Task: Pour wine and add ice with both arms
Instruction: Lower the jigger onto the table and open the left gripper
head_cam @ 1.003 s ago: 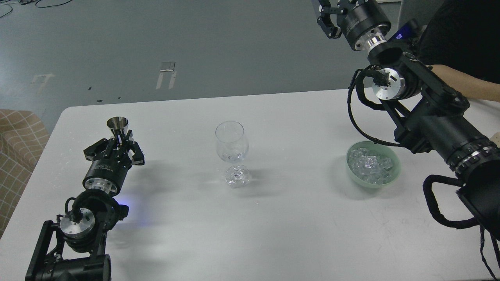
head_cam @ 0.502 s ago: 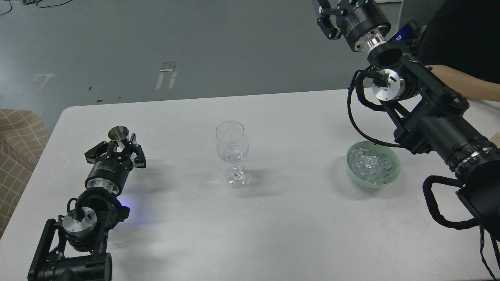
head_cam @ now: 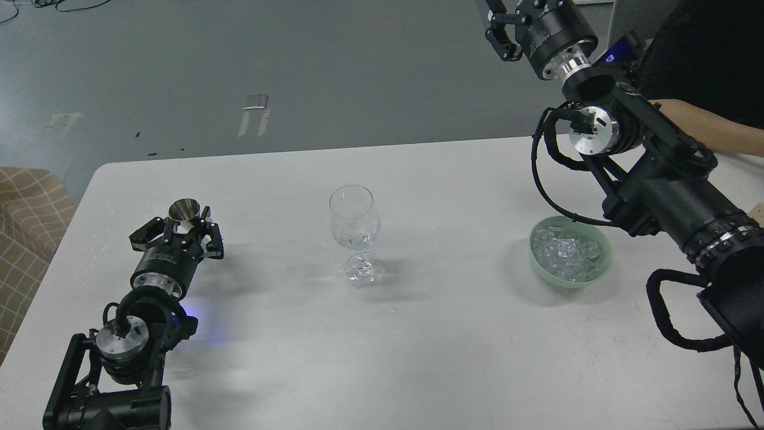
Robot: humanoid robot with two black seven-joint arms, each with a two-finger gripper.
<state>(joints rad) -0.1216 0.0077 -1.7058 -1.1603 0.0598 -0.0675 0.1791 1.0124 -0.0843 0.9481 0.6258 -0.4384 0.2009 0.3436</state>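
A clear wine glass (head_cam: pixel 354 222) stands upright at the middle of the white table (head_cam: pixel 418 346); something glassy lies low in its bowl. Clear ice cubes (head_cam: pixel 564 251) fill a pale green bowl (head_cam: pixel 603 269) at the right. My left gripper (head_cam: pixel 181 232) is at the table's left, shut around the narrow lower part of a small metal cone-shaped cup (head_cam: pixel 184 209), whose open mouth faces up. My right gripper (head_cam: pixel 504 33) is high at the top edge, beyond the table's far side. Its fingers are cut off by the frame.
A person's bare forearm (head_cam: pixel 710 128) rests at the table's far right edge behind my right arm. A chequered seat (head_cam: pixel 24 227) stands off the table's left side. Grey floor lies beyond the far edge.
My left gripper has lowered a little with the metal cup, which now sits lower in view. My right arm has hardly moved.
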